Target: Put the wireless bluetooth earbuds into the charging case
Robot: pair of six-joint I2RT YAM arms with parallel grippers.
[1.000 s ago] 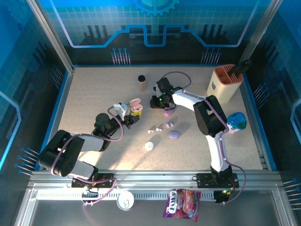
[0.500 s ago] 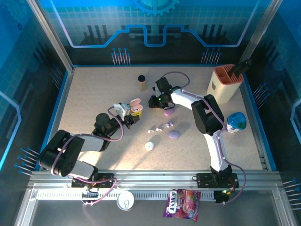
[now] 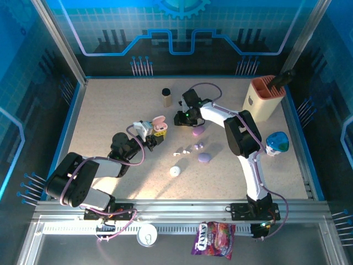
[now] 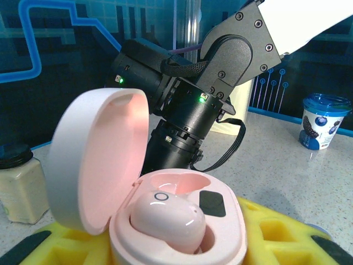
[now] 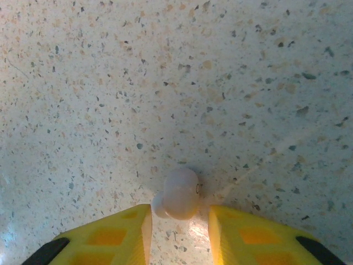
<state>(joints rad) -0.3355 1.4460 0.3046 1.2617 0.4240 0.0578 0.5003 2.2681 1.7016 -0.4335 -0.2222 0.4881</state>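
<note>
My left gripper (image 3: 156, 134) is shut on a pale pink charging case (image 4: 182, 232), gripped between its yellow fingers (image 4: 281, 237). The case's lid (image 4: 94, 160) stands open, and one pink earbud (image 4: 165, 218) sits in the near socket; the far socket (image 4: 176, 185) is empty. My right gripper (image 3: 181, 118) points down at the table just beyond the case. Its yellow fingers (image 5: 110, 237) stand apart either side of a pale pink earbud (image 5: 179, 194) lying on the table. Two white earbuds (image 3: 181, 150) and two purple ones (image 3: 199, 146) lie loose mid-table.
Two purple case parts (image 3: 198, 131) (image 3: 204, 157) and a round white puck (image 3: 175, 171) lie near the loose buds. A small jar (image 3: 166, 97) stands at the back, a tan holder (image 3: 263, 97) at the back right, a blue cup (image 3: 277, 142) at the right.
My right gripper has shifted slightly towards the far side, uncovering more of the purple case part beside it. The left gripper and the pink case have not moved.
</note>
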